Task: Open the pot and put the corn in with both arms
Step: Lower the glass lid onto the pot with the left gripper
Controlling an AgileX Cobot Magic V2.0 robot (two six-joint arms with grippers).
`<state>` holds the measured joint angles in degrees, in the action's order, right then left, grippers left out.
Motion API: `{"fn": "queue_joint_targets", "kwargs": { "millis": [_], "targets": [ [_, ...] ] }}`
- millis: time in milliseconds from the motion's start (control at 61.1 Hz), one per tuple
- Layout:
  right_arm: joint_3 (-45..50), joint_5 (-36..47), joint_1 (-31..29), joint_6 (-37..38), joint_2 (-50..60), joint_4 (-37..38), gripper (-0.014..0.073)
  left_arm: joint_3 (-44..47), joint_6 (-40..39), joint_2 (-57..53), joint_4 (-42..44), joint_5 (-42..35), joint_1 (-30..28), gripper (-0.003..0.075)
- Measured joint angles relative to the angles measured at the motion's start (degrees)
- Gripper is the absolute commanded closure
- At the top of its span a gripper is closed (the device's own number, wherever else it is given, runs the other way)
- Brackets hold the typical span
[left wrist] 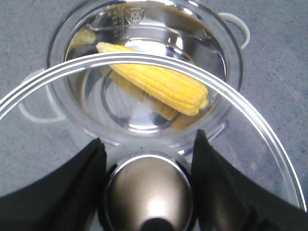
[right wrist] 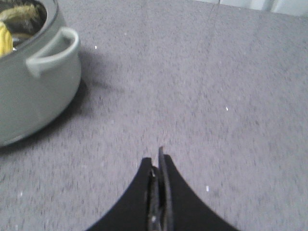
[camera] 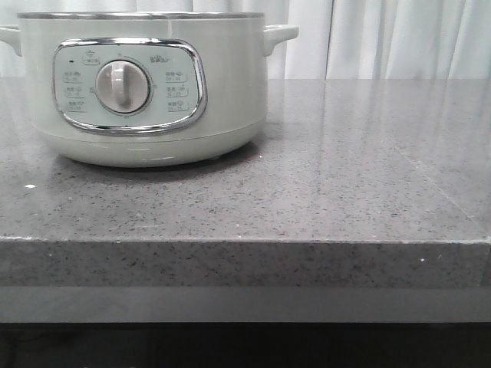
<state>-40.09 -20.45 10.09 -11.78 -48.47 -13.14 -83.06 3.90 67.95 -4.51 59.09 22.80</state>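
Pot (camera: 146, 84) sits at far left of the grey speckled stone surface (camera: 345, 176): round, pale grey-green body, smooth matte walls, looped side handles, chrome-framed control panel (camera: 129, 84) with a round dial (camera: 123, 86) facing the near edge. White curtain (camera: 383, 38) hangs behind. Front view shows neither arm. Left wrist view looks down into the open pot: shiny polished-metal inner bowl (left wrist: 144, 72), mirror-like, with stamped markings on its wall. Corn (left wrist: 156, 83) lies inside on the bowl floor, bright yellow, rows of kernels, tapered cob shape; long axis runs diagonally across the bowl, over the middle, ends toward opposite sides; its reflection shows in the metal under it. Left gripper (left wrist: 148, 185) holds the lid (left wrist: 144, 62) above the pot: clear glass disc with metal rim, jaws clamped on either side of the rounded brushed-metal knob (left wrist: 149, 192). Lid is off the pot, held over its near part, corn visible through the glass. Right gripper (right wrist: 160, 192) hovers over bare surface to the right of the pot, black jaws pressed together, nothing between them. Right wrist view catches the pot's side handle (right wrist: 53, 50) and a sliver of yellow inside the rim.
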Motion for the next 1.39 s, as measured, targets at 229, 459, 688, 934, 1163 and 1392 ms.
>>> {"fn": "queue_joint_targets", "kwargs": {
  "millis": [229, 459, 688, 934, 1163, 1392],
  "targets": [
    [10.7, 0.7, 0.0, 0.0, 15.9, 0.0, 0.0662, -11.4, 1.4, 13.6, 0.0, -0.9, 0.0, 0.0408],
    [12.9, 0.8, 0.0, 0.0, 23.1, 0.0, 0.0662, -22.7, 1.8, 25.5, 0.0, -1.7, 0.0, 0.0407],
    [13.1, 0.7, 0.0, 0.0, 23.3, 0.0, 0.0662, -26.8, 1.8, 33.4, -2.7, -3.2, 0.0, 0.0408],
    [13.1, 0.7, 0.0, 0.0, 23.4, 0.0, 0.0662, -27.1, 2.0, 34.2, -3.3, -3.3, 0.0, 0.0408],
    [13.1, 0.7, 0.0, 0.0, 23.4, 0.0, 0.0662, -27.2, 2.0, 34.2, -3.3, -3.0, 0.0, 0.0408],
    [13.1, 0.7, 0.0, 0.0, 23.4, 0.0, 0.0662, -27.2, 2.2, 34.2, -4.7, -2.4, 0.0, 0.0408]
  ]
}}
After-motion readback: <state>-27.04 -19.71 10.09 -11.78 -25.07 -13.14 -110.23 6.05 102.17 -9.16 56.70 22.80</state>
